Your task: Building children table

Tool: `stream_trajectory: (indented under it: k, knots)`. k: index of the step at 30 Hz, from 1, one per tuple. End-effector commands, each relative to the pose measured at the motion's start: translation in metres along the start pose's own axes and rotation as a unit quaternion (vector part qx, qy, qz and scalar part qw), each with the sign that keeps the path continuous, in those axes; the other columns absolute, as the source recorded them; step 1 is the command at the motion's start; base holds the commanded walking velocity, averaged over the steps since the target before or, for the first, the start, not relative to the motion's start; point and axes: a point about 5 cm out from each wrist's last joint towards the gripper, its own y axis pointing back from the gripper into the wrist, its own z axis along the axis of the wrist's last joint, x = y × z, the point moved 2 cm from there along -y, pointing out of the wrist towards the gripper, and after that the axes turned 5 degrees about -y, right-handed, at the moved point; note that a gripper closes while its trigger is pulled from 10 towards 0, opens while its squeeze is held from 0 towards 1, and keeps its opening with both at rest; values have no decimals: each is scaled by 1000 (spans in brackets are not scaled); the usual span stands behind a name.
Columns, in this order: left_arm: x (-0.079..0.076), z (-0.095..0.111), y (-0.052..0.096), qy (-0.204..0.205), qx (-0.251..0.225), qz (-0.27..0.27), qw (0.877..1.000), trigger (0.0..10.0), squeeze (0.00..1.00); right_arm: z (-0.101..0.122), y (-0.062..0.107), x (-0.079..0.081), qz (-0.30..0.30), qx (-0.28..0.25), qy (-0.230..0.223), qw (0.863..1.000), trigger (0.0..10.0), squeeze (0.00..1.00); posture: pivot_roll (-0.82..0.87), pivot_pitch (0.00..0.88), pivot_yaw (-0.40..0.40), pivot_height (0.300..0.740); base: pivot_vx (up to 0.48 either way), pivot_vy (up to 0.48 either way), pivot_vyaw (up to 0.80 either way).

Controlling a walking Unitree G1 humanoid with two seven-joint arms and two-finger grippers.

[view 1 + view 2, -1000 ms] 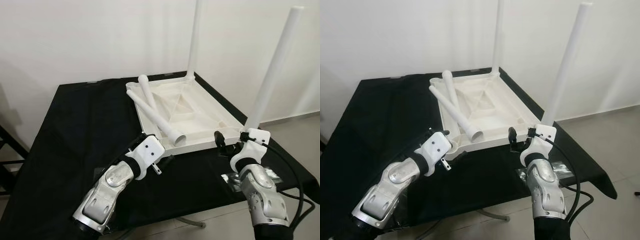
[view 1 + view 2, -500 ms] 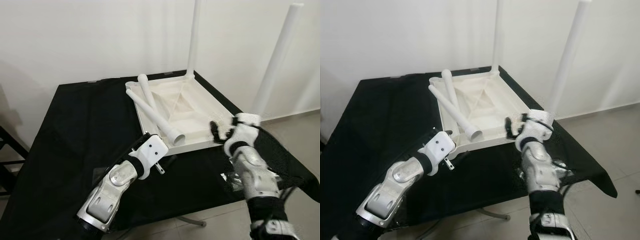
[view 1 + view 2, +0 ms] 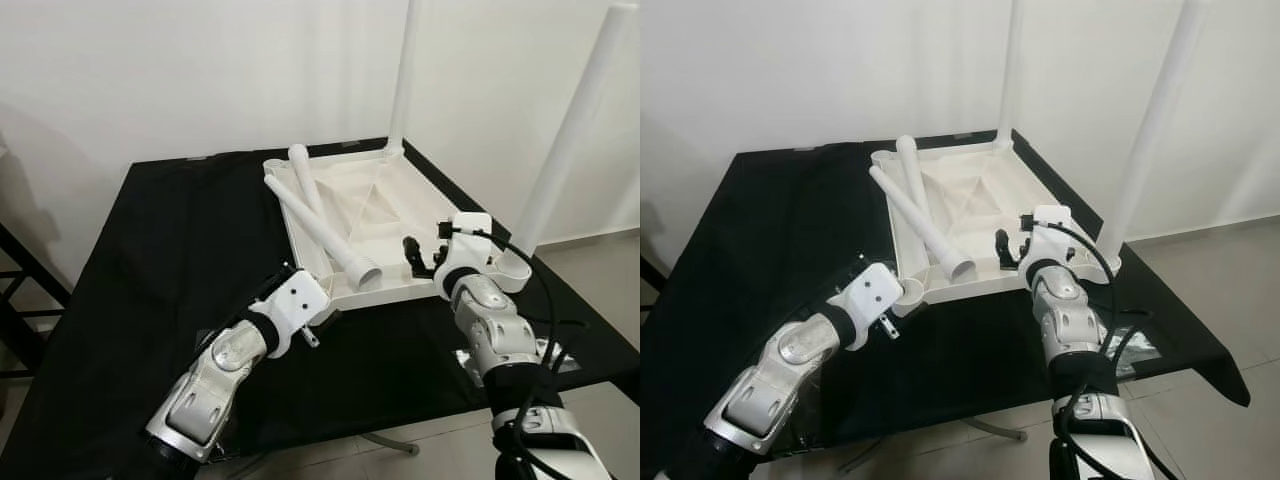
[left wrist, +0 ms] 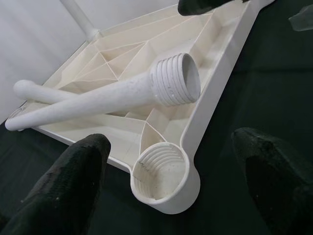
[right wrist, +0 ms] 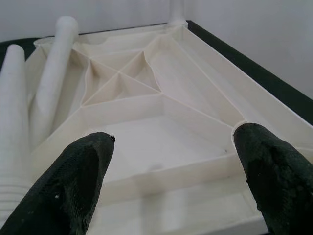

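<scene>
Both grippers' fingers are spread wide and hold nothing. The left gripper (image 4: 166,161) waits by the empty corner hole (image 4: 159,174) of the upside-down tabletop (image 3: 400,215); the right gripper (image 3: 422,258) hovers over its near edge. Two legs (image 3: 560,150) stand up, seemingly screwed in. Two loose legs (image 3: 320,215) lie on it, not yet fitted.

right claw (image 3: 424,258): we moved it left off the near-right leg (image 3: 565,160), over the tabletop's (image 3: 385,215) near edge | fingers spread | our view shifted slightly
</scene>
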Motion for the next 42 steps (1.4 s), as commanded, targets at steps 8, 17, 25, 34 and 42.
stream_trajectory:
  k: [8, 17, 25, 34, 42]
  knots:
    - [1, -4, 3, -8, 14, 1, 1000, 10000, 0, -12, -4, -14, -35, 25, 60, 997, 10000, 0, -44, 0, 12, 740, 0, 0, 0]
    - [2, -8, 7, -14, 21, 3, 1000, 10000, 0, -24, -4, 18, 49, 39, 63, 996, 10000, 0, -36, 0, 12, 740, 0, 0, 0]
    - [4, -8, 6, -32, 22, 2, 999, 10000, 0, -22, -4, 34, 103, 26, 75, 992, 10000, 0, -39, 0, 16, 740, 0, 0, 0]
    - [6, -8, 3, -41, 20, 3, 999, 10000, 0, -26, 0, 23, 92, 31, 80, 992, 10000, 0, -53, 0, 26, 740, 0, 0, 0]
    - [11, 4, -8, -37, -1, 8, 999, 10000, 0, -37, 16, 16, 90, 34, 71, 993, 10000, 0, -61, 0, 24, 740, 0, 0, 0]
